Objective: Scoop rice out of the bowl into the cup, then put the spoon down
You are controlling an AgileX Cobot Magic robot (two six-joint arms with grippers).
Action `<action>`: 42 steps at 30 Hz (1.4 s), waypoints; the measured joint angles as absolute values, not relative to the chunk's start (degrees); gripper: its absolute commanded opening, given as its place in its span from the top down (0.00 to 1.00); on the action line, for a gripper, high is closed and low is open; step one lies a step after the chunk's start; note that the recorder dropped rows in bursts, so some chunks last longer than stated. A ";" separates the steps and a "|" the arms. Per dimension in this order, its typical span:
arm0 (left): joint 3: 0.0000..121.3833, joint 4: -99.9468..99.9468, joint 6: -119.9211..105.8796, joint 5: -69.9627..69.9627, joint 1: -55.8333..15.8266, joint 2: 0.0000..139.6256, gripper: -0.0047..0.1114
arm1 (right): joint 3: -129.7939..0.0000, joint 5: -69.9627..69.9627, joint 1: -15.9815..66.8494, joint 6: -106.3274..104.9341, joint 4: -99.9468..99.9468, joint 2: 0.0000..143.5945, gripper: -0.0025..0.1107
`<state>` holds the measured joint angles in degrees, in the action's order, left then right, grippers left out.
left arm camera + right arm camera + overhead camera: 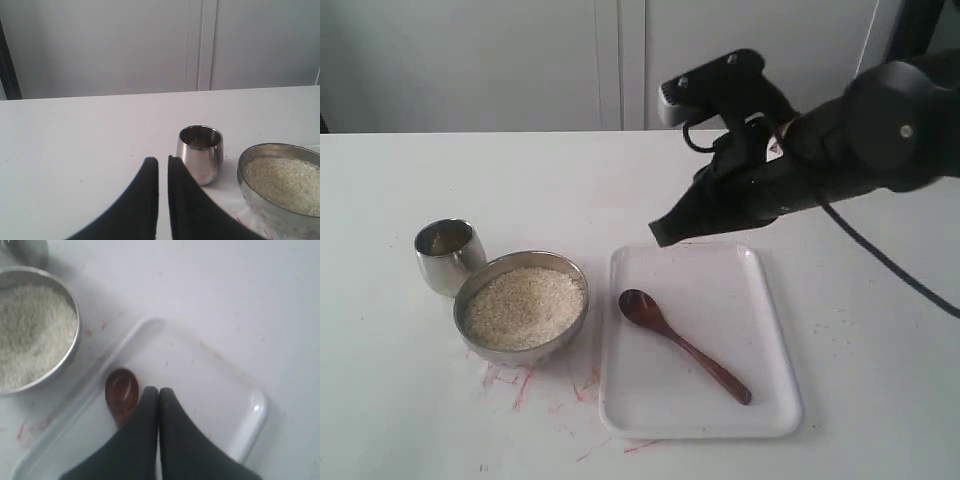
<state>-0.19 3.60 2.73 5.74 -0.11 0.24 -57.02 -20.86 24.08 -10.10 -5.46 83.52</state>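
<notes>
The wooden spoon (681, 343) lies diagonally on the white tray (770, 350), scoop toward the bowl; its scoop (121, 391) shows beside my right fingers. The steel bowl (480, 277) holds the rice (524, 306) and stands left of the tray. The steel cup (448, 254) stands just behind the bowl's left side. My right gripper (660, 234) hovers above the tray's far edge, shut and holding nothing (159, 390). My left gripper (163, 161) is shut with a thin slit, empty, short of the cup (200, 152); the bowl (250, 192) is to one side of it.
Red scribble marks (525, 385) stain the table in front of the bowl. The right arm (860, 140) and its cable reach in from the back right. A pale cabinet wall (610, 60) closes off the table's far edge.
</notes>
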 measured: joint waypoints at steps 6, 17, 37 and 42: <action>-0.19 3.60 2.73 5.74 -0.11 0.24 0.84 | -48.25 -6.39 24.08 -10.10 -5.46 75.53 0.98; -0.19 3.60 2.73 5.74 -0.11 0.24 0.84 | -29.63 21.24 24.08 -6.39 -5.33 63.80 0.98; -0.19 3.60 2.73 5.74 -0.11 0.24 0.84 | -15.40 13.74 24.08 -1.58 -3.12 38.59 0.98; -0.19 3.60 2.73 5.74 -0.11 0.24 0.84 | -12.16 7.72 24.08 -1.49 -3.02 32.43 0.98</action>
